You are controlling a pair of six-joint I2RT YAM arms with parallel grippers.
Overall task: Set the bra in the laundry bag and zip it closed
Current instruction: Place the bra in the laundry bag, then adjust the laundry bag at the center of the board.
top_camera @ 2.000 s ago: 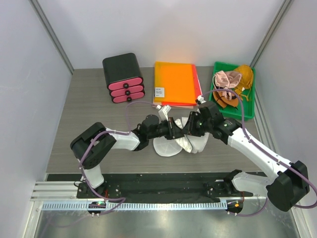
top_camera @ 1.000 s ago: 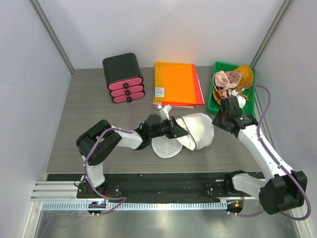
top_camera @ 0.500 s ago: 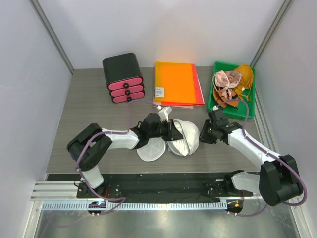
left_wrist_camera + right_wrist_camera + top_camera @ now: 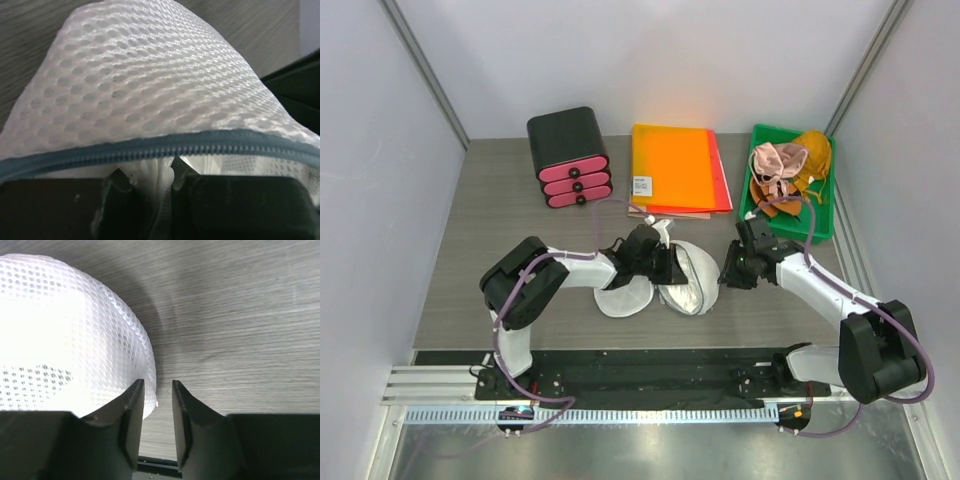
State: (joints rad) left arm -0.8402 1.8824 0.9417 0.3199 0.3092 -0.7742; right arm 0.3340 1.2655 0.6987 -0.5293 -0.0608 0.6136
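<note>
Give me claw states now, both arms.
Left claw: closed, pinching the bra in the laundry bag's opening.
Right claw: slightly open, empty, beside the bag.

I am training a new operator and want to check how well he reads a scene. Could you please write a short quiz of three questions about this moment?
1. True or false: the right gripper holds the white round mesh laundry bag.
2. Where do the pink and orange garments lie? A) in the green plastic tray B) on the orange flat folder C) inside the laundry bag
3. Which gripper pinches the white bra just under the bag's dark zipper?
Key: 1. False: its jaws stand slightly apart, empty, beside the bag. 2. A. 3. The left gripper.
</note>
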